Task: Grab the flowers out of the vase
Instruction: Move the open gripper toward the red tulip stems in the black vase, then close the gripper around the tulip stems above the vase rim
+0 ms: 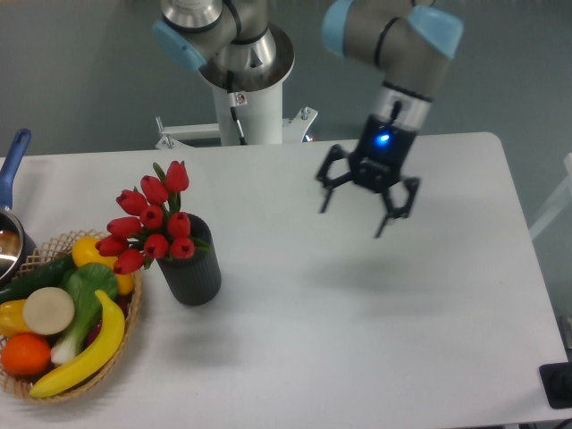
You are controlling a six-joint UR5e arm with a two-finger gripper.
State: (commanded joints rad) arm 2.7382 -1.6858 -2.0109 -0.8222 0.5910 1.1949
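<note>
Nearest the camera on the left there's a wicker basket (134, 315) full of fake produce: a banana (85, 350), an orange (25, 354), a leek-looking thing and a yellow pepper. Just right of it stands the vase (190, 272), dark and ribbed, upright on the white table (357, 340). The flowers (150, 225) sit in it, red tulip buds leaning out to the left over the basket's edge.

Further back, roughly mid-table, the gripper (354, 214) hangs in the air, tilted, with its fingers spread wide and nothing between them. It touches nothing and sits well apart from the vase, off to its right. A blue light glows on its wrist.

At the far left edge a pot with a blue handle (12, 165) pokes in. Behind the table there's the arm's white pedestal (253, 109) and a grey-blue wall.
</note>
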